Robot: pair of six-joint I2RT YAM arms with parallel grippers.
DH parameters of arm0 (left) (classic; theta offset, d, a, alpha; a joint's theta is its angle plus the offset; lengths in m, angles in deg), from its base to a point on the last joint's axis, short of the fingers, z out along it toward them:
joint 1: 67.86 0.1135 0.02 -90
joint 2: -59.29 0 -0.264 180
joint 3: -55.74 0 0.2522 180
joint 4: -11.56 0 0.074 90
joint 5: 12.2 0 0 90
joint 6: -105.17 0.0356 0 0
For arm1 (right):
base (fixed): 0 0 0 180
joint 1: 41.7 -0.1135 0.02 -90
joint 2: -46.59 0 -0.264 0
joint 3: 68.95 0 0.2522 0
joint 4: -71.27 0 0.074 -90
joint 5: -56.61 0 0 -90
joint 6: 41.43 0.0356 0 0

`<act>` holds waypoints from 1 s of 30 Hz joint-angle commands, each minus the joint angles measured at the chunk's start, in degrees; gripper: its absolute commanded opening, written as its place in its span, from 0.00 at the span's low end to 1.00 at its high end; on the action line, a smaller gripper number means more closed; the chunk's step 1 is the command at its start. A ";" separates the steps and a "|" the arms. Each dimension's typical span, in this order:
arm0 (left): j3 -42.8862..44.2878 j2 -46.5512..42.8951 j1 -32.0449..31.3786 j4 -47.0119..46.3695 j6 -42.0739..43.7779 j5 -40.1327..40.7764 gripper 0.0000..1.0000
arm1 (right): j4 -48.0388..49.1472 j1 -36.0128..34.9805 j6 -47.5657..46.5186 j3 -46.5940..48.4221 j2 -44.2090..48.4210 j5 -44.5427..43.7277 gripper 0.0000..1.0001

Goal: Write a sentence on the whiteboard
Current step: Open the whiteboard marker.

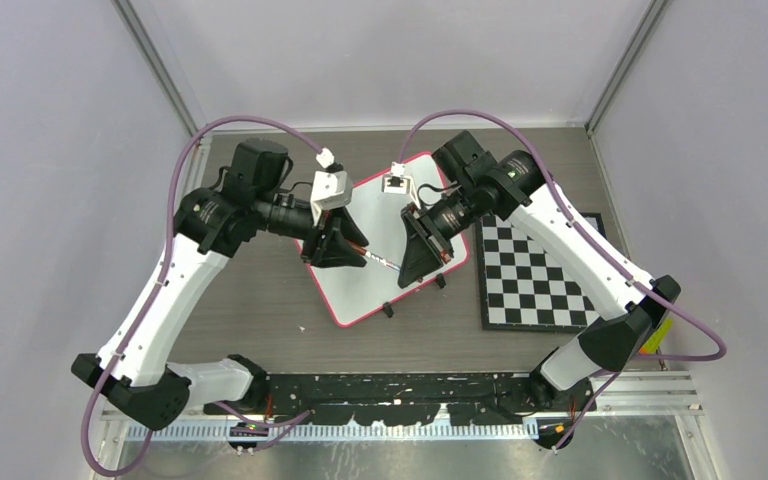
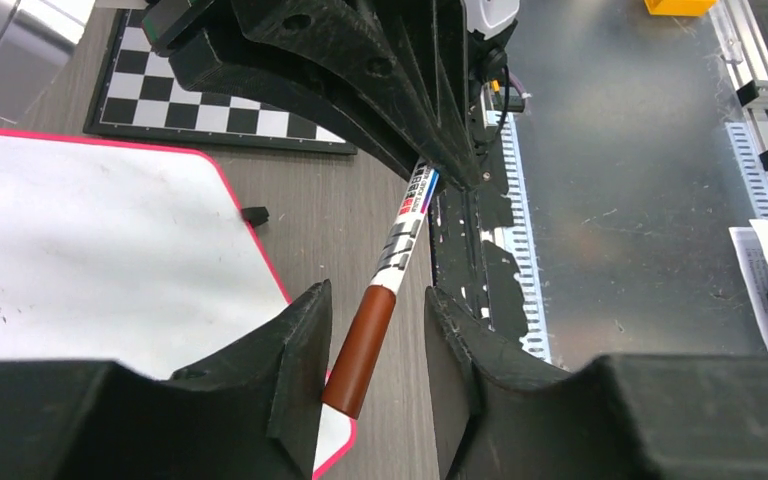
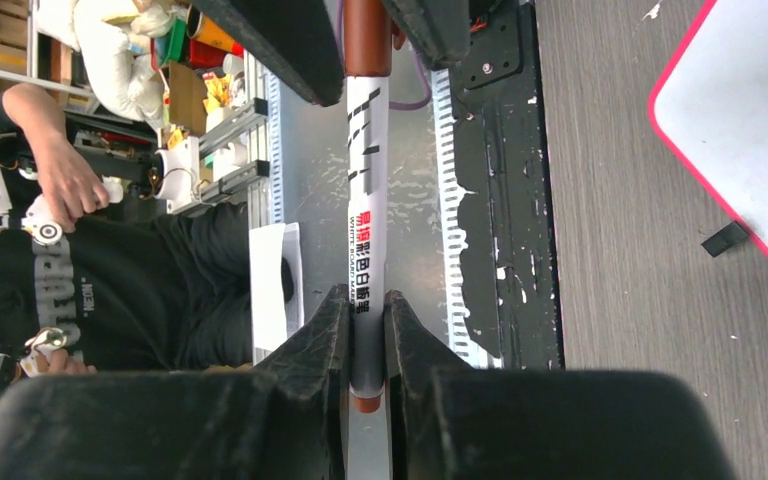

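Two-handed uncapping pending

The right fingers point(image 3: 310, 340) are clamped on the marker point(image 3: 367, 200) barrel. The left fingers point(image 2: 295, 340) are spread apart around its brown cap point(image 2: 360, 350). These should be closed squarely, then drawn straight off. The blank whiteboard point(image 1: 370, 295) is laid mid-surface point(image 1: 250, 310), nearer the far edge.

My rig's left arm point(image 1: 160, 295) and right arm point(image 1: 580, 245): white shells, black joints, purple cable point(image 1: 250, 122) looping off each, chunky black fingers point(image 2: 290, 385).

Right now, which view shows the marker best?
Left wrist: the marker runs unhidden from brown cap to printed barrel. Right wrist shows the barrel close up, clamped in the right gripper, but the cap is cropped. Top shows only a thin sliver.
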 commanded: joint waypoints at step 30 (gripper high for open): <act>-22.47 -6.18 12.80 -61.32 -64.50 -6.65 0.00 | 30.62 12.71 22.94 -0.86 10.56 -5.94 0.86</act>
